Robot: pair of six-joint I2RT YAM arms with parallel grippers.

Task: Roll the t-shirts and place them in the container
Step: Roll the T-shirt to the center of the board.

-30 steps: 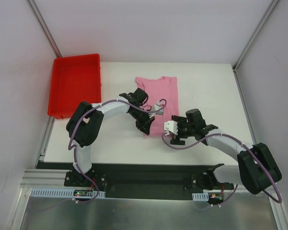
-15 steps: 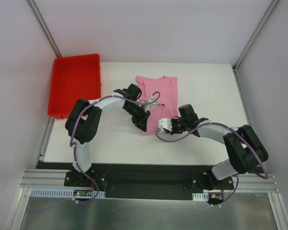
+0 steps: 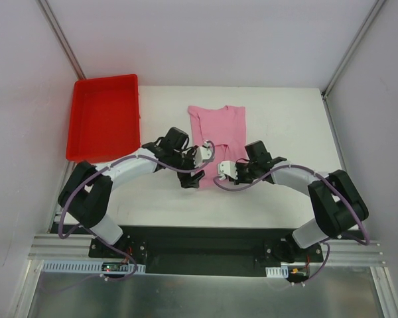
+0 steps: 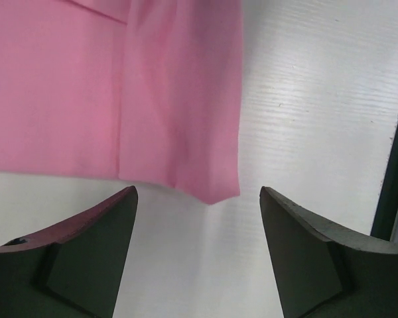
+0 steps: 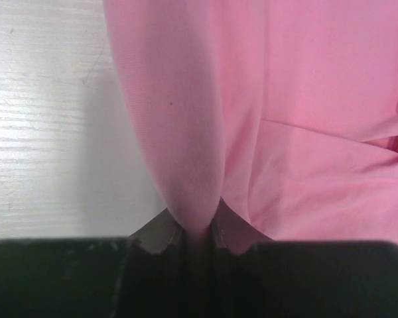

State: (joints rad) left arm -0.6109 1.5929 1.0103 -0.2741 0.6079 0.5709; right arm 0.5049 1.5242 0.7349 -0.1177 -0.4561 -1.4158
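The light-pink t-shirt (image 3: 217, 129) lies folded into a narrow strip on the white table (image 3: 285, 119), neck end at the far side. My left gripper (image 3: 195, 177) hovers just short of the shirt's near left corner. In the left wrist view that gripper (image 4: 198, 193) is open, with bare table between its fingers (image 4: 93, 245) and the shirt's corner (image 4: 215, 189) just ahead. My right gripper (image 3: 220, 179) is at the near right corner. The right wrist view shows it (image 5: 198, 228) shut on a raised fold of the t-shirt (image 5: 186, 132).
A red plastic tray (image 3: 105, 118) stands at the table's far left. The table's near edge, a dark strip (image 4: 393, 165), runs close to the left gripper. Grey walls and metal frame posts (image 3: 60, 40) enclose the table.
The left gripper let go of the shirt, opened and drew back to the near corner. The right gripper moved in to the hem and shut on a fold of fabric.
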